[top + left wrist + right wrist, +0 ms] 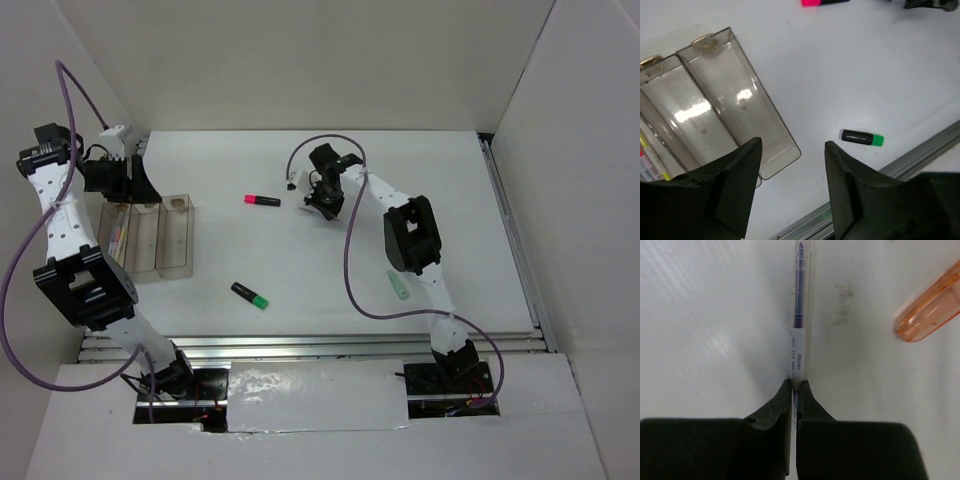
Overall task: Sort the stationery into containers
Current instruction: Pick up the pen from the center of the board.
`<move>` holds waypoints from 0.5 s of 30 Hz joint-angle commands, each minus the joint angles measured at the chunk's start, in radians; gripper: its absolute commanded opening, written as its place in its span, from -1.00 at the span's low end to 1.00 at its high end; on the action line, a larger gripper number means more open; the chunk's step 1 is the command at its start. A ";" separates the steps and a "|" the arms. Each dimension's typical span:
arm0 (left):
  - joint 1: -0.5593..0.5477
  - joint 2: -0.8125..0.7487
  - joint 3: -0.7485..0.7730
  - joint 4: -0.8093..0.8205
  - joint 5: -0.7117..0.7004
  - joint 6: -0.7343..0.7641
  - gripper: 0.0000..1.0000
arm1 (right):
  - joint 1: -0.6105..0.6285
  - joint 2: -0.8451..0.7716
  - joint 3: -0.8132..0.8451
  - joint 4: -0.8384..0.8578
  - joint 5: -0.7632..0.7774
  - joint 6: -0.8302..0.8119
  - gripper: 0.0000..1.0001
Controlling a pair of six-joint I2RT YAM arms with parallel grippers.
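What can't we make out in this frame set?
- pen: in the top view it is buried under the right gripper; in the right wrist view its rear end is hidden between the jaws.
- leftmost bin contents: too small in the top view, with the left arm overlapping; cut by the left edge in the left wrist view.
- orange stub: right wrist view, cut by the right edge.

pink highlighter [262,201] | black-green highlighter [250,295] | brownish clear bins [176,245] | dark-blue pen [799,310] | orange stub [930,315]
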 commanded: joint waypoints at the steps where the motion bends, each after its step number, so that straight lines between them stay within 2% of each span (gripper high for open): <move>1: 0.025 -0.140 -0.057 0.075 0.216 -0.034 0.51 | 0.026 -0.118 -0.057 -0.043 0.014 0.056 -1.00; 2: 0.029 -0.186 -0.113 0.098 0.257 -0.066 0.98 | 0.024 -0.150 -0.059 -0.031 -0.027 0.116 -1.00; 4: 0.029 -0.236 -0.178 0.197 0.406 -0.102 0.99 | 0.023 -0.259 -0.065 -0.022 -0.081 0.180 -1.00; 6: 0.016 -0.322 -0.314 0.320 0.495 -0.235 0.99 | 0.015 -0.369 -0.094 0.008 -0.188 0.288 -1.00; 7: -0.001 -0.356 -0.373 0.520 0.549 -0.410 0.99 | 0.010 -0.406 -0.109 0.021 -0.220 0.325 -1.00; 9: -0.065 -0.463 -0.546 0.761 0.566 -0.626 0.99 | -0.005 -0.497 -0.141 0.064 -0.344 0.437 -1.00; 10: -0.102 -0.503 -0.609 0.893 0.534 -0.815 0.99 | -0.010 -0.528 -0.158 0.081 -0.397 0.478 -1.00; 11: -0.138 -0.592 -0.717 1.136 0.493 -0.896 0.99 | -0.019 -0.583 -0.192 0.134 -0.446 0.566 -1.00; 12: -0.224 -0.631 -0.758 1.248 0.444 -0.951 0.99 | -0.033 -0.604 -0.210 0.164 -0.540 0.608 -1.00; 13: -0.277 -0.690 -0.813 1.293 0.349 -1.000 0.99 | -0.037 -0.633 -0.230 0.198 -0.582 0.653 -1.00; 14: -0.390 -0.712 -0.827 1.357 0.300 -1.013 0.99 | -0.040 -0.676 -0.276 0.272 -0.613 0.732 -1.00; 15: -0.447 -0.720 -0.830 1.364 0.255 -1.013 0.99 | -0.040 -0.698 -0.293 0.311 -0.662 0.777 -1.00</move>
